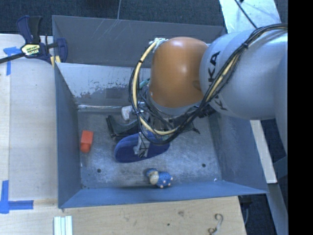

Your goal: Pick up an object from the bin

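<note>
A thick silver-grey robot arm (249, 77) enters from the right and bends steeply downward. A rounded orange cover (178, 72) caps its wrist, with yellow and black cables (138, 82) looping round it. Beneath the cover the gripper (142, 148) hangs low, seemingly pointing straight down, largely hidden by wrist and cables.
</note>
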